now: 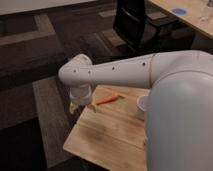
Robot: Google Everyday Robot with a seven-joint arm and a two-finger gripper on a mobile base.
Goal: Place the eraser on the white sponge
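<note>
My white arm (125,70) reaches from the right across a small wooden table (107,132). Its wrist bends down at the table's far left corner. My gripper (76,106) hangs there, well above the table's left edge. No black eraser shows in the camera view. No white sponge shows either. Either one may lie behind the arm or the gripper. An orange carrot-like thing (107,99) lies on the table just right of the gripper. A white paper cup (142,105) stands at the right, partly behind my arm.
A black office chair (135,22) stands behind the table on dark patterned carpet. A light wooden desk (187,15) with a blue disc (178,11) is at the top right. My arm's large body (180,125) hides the table's right side.
</note>
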